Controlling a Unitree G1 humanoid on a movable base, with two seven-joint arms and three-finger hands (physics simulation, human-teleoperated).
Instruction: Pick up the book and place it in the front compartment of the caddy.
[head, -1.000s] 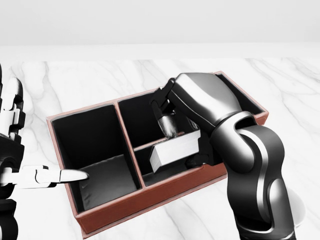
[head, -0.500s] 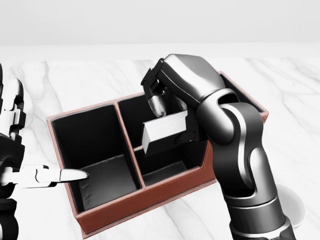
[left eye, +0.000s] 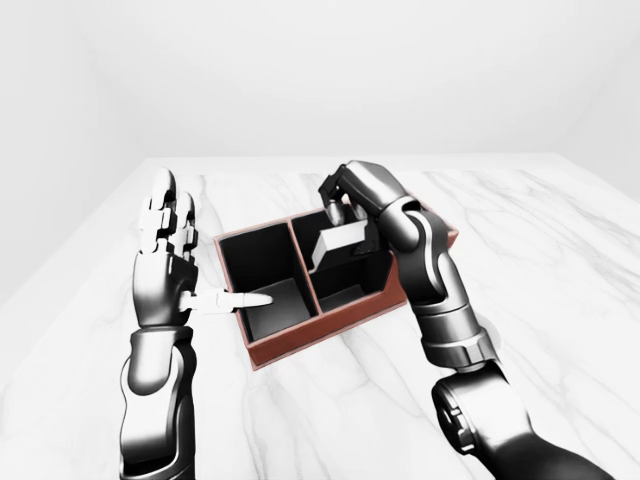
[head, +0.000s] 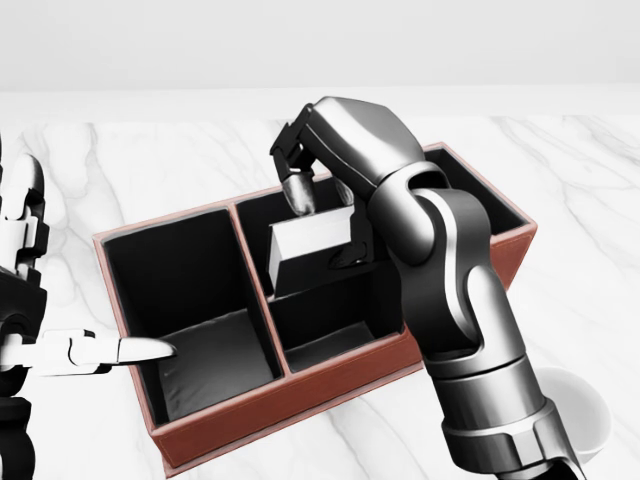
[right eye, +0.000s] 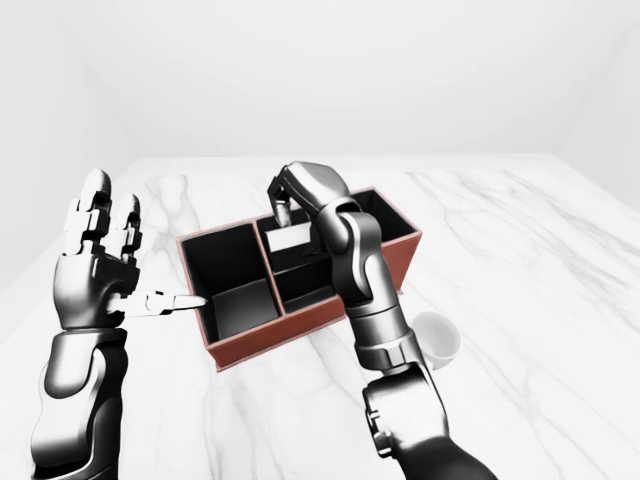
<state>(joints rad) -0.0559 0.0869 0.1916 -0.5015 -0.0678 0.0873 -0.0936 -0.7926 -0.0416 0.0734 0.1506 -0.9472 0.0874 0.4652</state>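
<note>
We cannot see the right part of the caddy (head: 200, 440) behind the right arm. The cup (head: 590, 415) is half hidden there, and the left robot hand (head: 30, 340) is cut by the head view's left edge.

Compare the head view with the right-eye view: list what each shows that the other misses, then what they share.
Only the head view shows the caddy's inner dividers close up, with the book plainly above the divider between its two right compartments.

Only the right-eye view shows the room's walls, the whole left hand with fingers spread upright, and the full white cup.

Both show the right hand shut on the book over the caddy, on the marble table.
</note>
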